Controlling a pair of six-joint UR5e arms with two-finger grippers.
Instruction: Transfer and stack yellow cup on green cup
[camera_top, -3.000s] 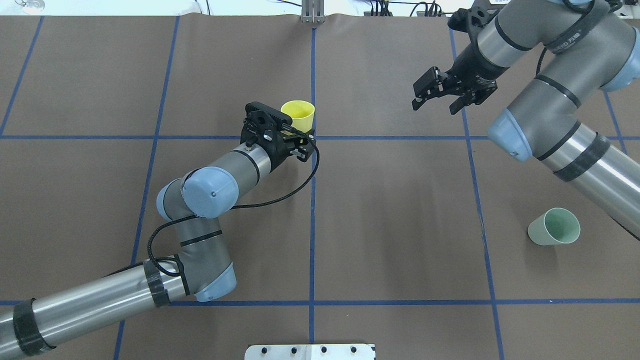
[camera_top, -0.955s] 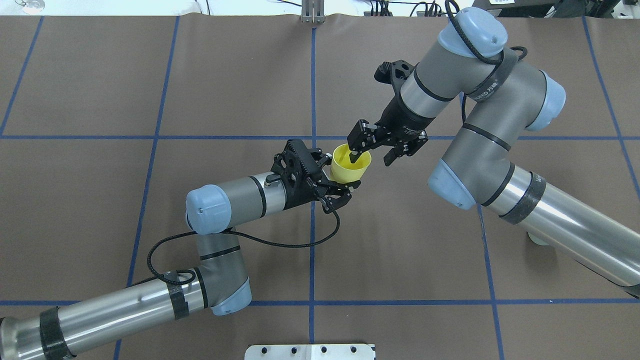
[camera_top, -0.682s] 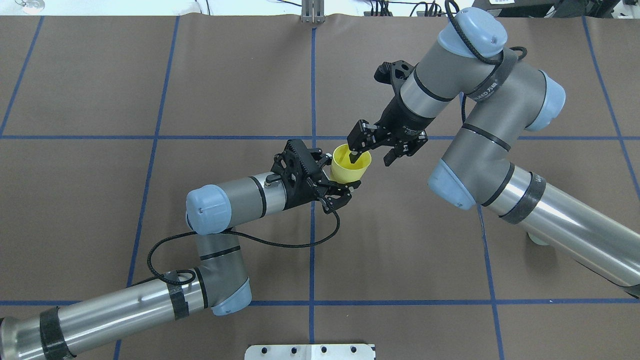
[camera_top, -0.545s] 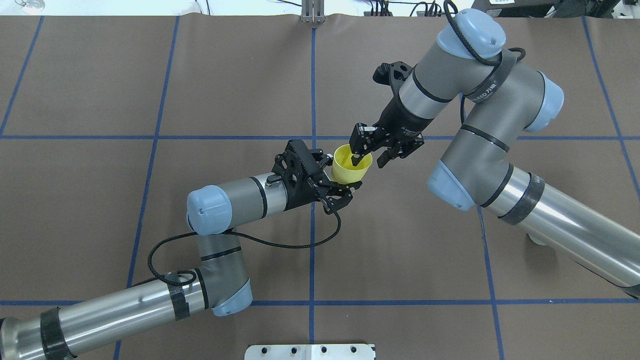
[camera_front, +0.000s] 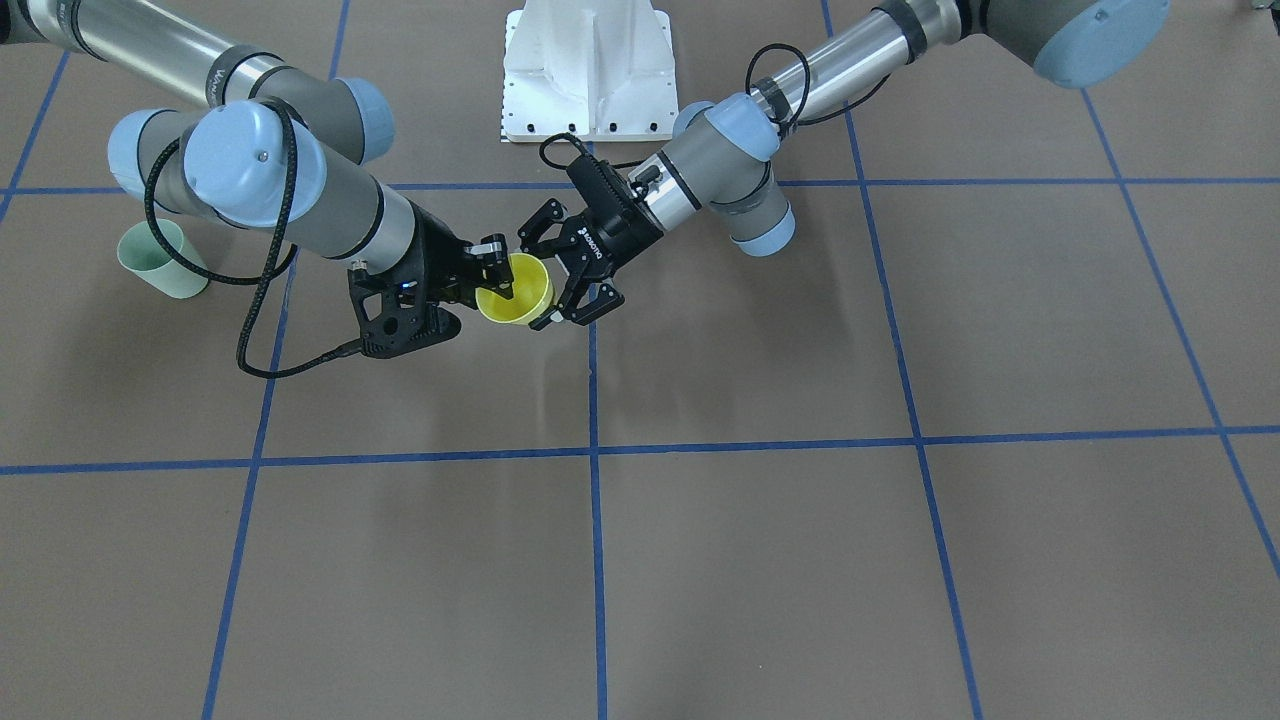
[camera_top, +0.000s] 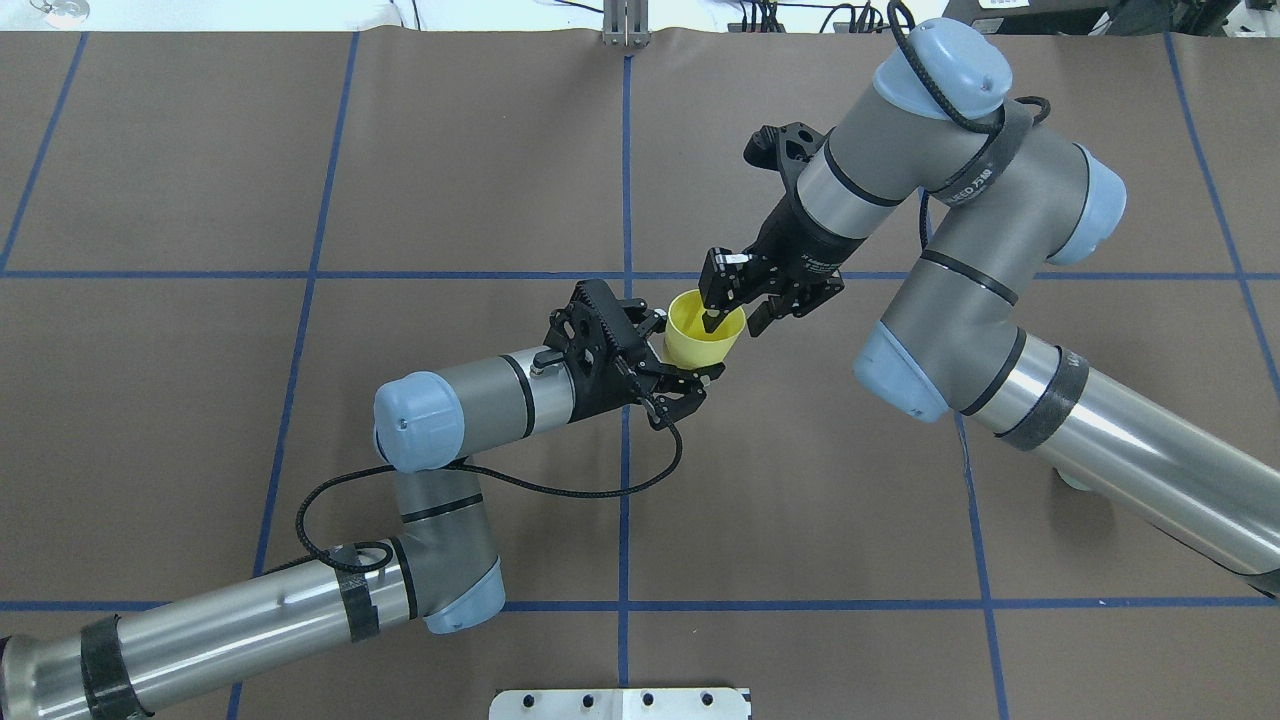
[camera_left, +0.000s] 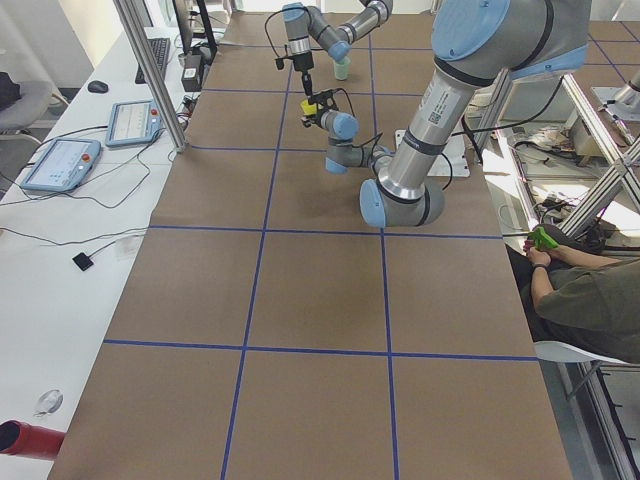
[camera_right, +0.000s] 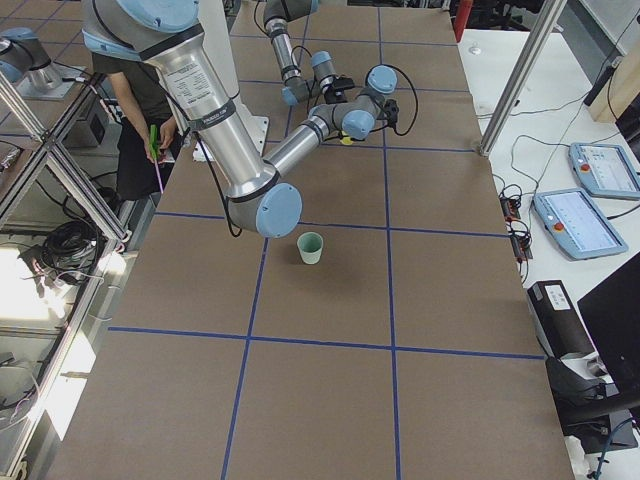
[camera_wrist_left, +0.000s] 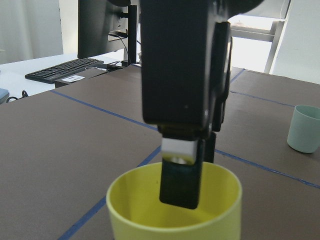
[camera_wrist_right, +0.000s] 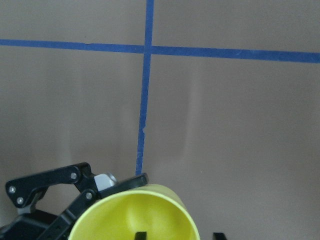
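The yellow cup (camera_top: 705, 338) is held in the air over the table's middle, mouth up; it also shows in the front view (camera_front: 517, 290). My left gripper (camera_top: 680, 350) is shut on its lower body from the side. My right gripper (camera_top: 733, 322) is open and straddles the cup's rim: one finger (camera_wrist_left: 180, 185) hangs inside, the other stands just outside the wall. In the right wrist view the cup (camera_wrist_right: 135, 215) sits below with a gap between the fingers and the wall. The green cup (camera_front: 160, 262) stands upright near the robot's right side (camera_right: 311, 248).
Brown mat with blue tape grid. In the overhead view my right arm hides nearly all of the green cup. The white robot base plate (camera_front: 590, 70) is at the near edge. A seated operator (camera_left: 580, 290) and tablets (camera_right: 580, 220) are beside the table.
Three seconds ago the left gripper had the cup farther back and the right gripper was far right. Both met mid-table. In the last second the right fingers narrowed around the rim.
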